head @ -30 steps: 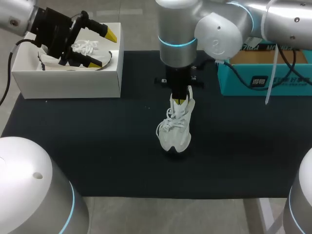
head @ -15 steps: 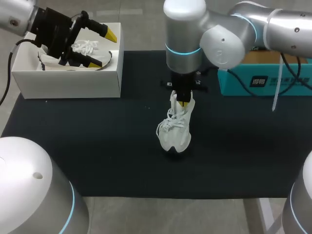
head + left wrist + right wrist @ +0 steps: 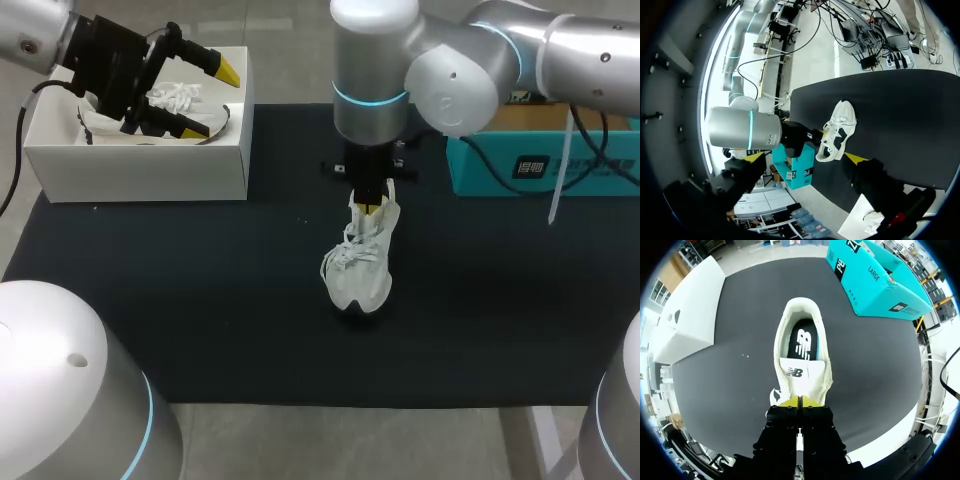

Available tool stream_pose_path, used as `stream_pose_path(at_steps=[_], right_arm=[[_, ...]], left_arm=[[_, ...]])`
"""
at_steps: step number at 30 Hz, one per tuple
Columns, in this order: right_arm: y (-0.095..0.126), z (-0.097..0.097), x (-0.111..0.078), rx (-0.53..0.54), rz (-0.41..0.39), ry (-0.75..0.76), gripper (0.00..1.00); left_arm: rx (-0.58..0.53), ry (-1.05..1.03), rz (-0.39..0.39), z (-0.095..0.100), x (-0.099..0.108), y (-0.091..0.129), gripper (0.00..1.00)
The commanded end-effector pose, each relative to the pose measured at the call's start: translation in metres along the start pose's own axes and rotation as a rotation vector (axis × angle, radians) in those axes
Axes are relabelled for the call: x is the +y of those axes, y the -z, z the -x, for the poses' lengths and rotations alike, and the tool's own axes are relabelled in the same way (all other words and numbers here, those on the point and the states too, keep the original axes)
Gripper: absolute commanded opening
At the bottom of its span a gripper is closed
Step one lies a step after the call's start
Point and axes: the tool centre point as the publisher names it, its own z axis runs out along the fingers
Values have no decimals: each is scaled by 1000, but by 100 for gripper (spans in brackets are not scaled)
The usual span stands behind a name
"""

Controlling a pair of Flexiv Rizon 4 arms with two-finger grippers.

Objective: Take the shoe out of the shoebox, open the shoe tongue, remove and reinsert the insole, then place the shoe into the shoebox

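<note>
1. Right gripper (image 3: 800, 401) hangs straight down over the shoe (image 3: 358, 270), its yellow fingertips (image 3: 790, 402) pressed together with no gap showing, at the toe-side edge of the tongue (image 3: 799, 374). Whether a fold of tongue or lace is nipped between them is hidden, so I judge it simply closed.
2. That placement suits the tongue-opening step: closed tips make a narrow point to work in at the laces and push the tongue forward, clearing the mouth of the shoe.
3. Beyond the tongue the dark insole (image 3: 802, 342) lies flat inside, so removal looks not yet begun.
4. The shoe itself stands upright on its sole at the middle of the black mat (image 3: 200, 300), toe toward the near edge, heel toward the far edge, with bare mat on every side.
5. Left gripper (image 3: 218, 100) hovers wide open and empty above the white shoebox (image 3: 140, 170) at the mat's far left corner, well apart from the work, probably parked out of the way.
6. A second white shoe (image 3: 175, 100) lies in that box under the open fingers.
7. A teal box (image 3: 540, 165) sits at the mat's far right edge, beside the right arm; I judge it near enough to mind when that arm swings, though nothing blocks the shoe
</note>
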Motion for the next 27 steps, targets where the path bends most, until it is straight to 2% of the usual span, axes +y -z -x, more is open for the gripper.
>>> stream_pose_path(at_steps=[1, 8, 11, 13, 15, 17, 19, 20, 27], right_arm=[[-18, 1, 2, 27, 1, -8, 0], [-33, 7, 14, 18, -14, 14, 0], [-18, 9, 14, 6, 10, 41, 0], [-3, 9, 12, 25, 56, 115, 0], [12, 10, 9, 87, 148, 234, 0], [25, 8, 5, 140, 213, 429, 0], [34, 3, 0, 226, 207, 626, 0], [37, 2, -1, 253, 192, 674, 0], [37, 2, -1, 253, 192, 674, 0]], left_arm=[[5, 0, -1, 0, 0, 0, 100], [5, 0, -1, 0, 0, 0, 100], [5, 0, -1, 0, 0, 0, 100], [5, 0, -1, 0, 0, 0, 100], [5, 0, -1, 0, 0, 0, 100], [5, 0, -1, 0, 0, 0, 100], [5, 0, -1, 0, 0, 0, 100], [5, 0, -1, 0, 0, 0, 100], [5, 0, -1, 0, 0, 0, 100]])
